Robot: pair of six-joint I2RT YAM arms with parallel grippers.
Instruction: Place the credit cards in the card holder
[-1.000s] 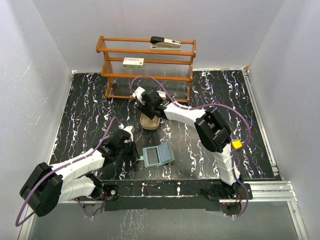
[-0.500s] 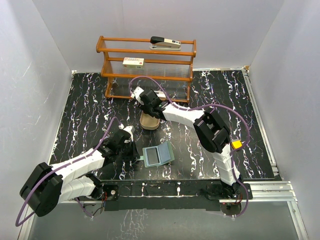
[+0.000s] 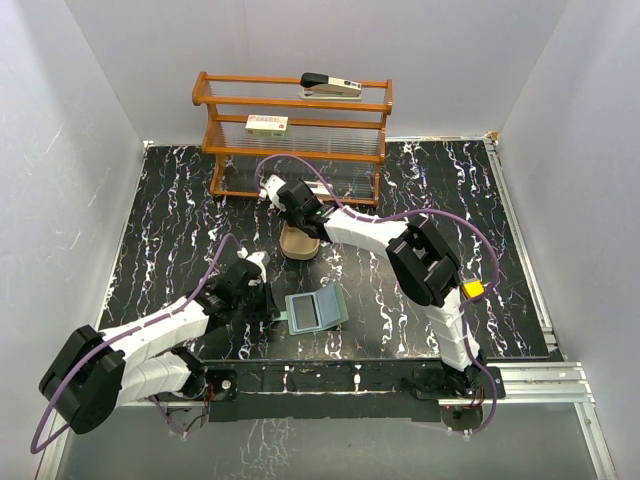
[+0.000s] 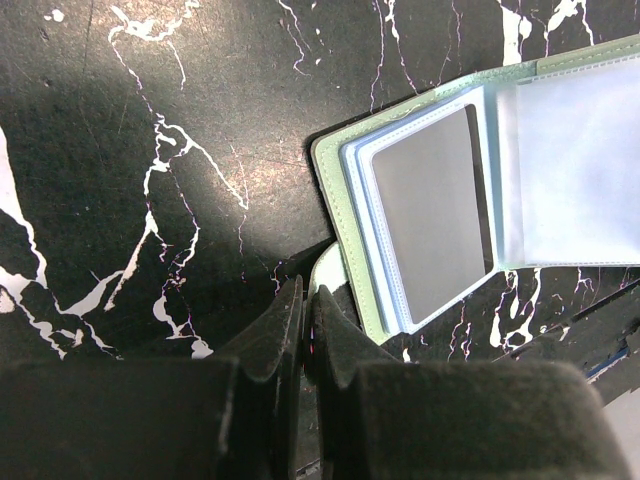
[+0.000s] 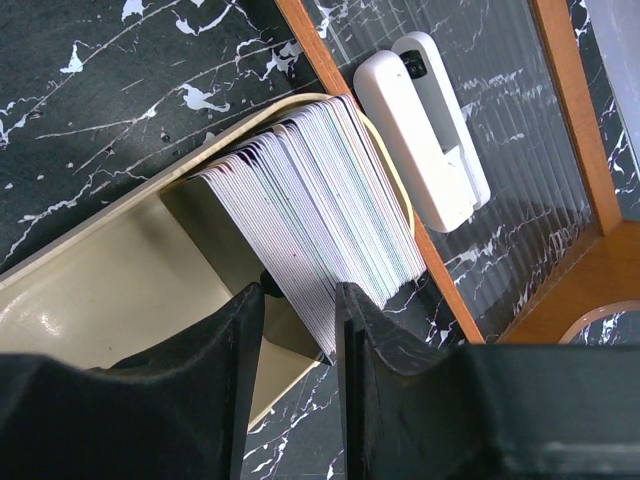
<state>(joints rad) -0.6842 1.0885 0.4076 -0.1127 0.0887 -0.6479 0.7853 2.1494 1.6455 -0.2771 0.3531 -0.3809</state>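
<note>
The sage-green card holder (image 3: 315, 310) lies open on the black marble table, its clear pockets (image 4: 430, 210) facing up. My left gripper (image 3: 268, 303) is shut, with its tips (image 4: 307, 295) at the holder's near-left corner against a pale green tab (image 4: 328, 268). Whether it pinches the tab is unclear. The credit cards (image 5: 320, 210) stand on edge as a thick stack in a tan oval tray (image 5: 100, 300). My right gripper (image 5: 298, 300) reaches down into the tray (image 3: 300, 247), its half-closed jaws straddling several cards at the stack's near end.
A wooden shelf rack (image 3: 295, 130) stands behind the tray, with a stapler (image 3: 330, 85) on top and a white labelled box (image 3: 267, 124) on its middle level. A white oblong device (image 5: 425, 130) lies on the ribbed lowest shelf, close beside the cards.
The right gripper's jaws have narrowed around the end of the card stack. The left arm and card holder have not moved.
</note>
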